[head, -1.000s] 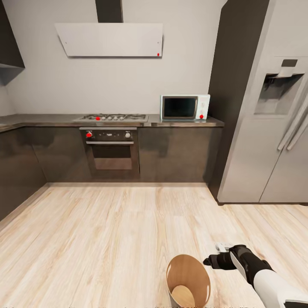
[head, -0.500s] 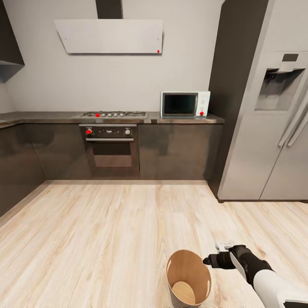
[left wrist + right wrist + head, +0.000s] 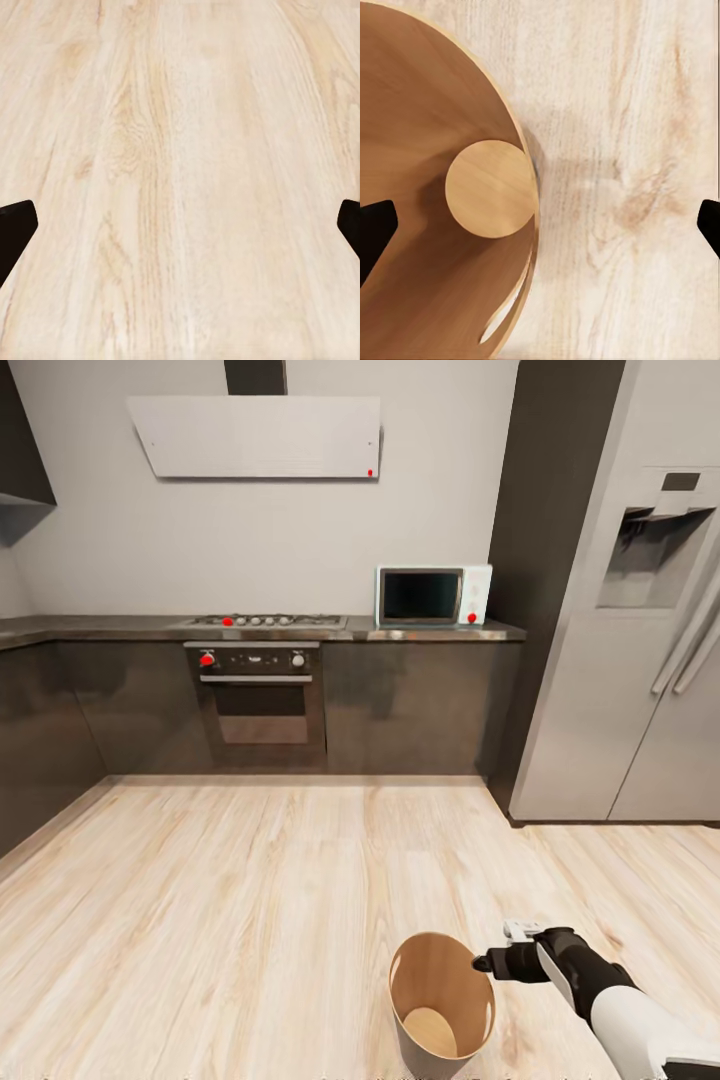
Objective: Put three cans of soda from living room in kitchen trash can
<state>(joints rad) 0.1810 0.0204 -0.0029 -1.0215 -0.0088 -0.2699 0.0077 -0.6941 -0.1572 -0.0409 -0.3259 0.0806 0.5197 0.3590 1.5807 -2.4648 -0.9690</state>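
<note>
The tash can stands on the kitchen floor at the bottom of the head view, grey outside and brown inside. My right gripper hovers at its right rim, on the black forearm coming in from the lower right. In the right wrist view the gripper is open, its dark fingertips far apart with nothing between them. It looks down across the rim onto the tash can's bare round bottom. My left gripper is open over plain floor. The cans of soda are out of view.
Dark cabinets with an oven, gas hob and pale microwave line the far wall under a white hood. A large steel fridge stands at the right. Light wood floor stretches between them and me.
The whole picture has slid upward a little, so the camera moved. My right gripper has edged slightly closer to the bin's rim. The bin's inside stays the same.
</note>
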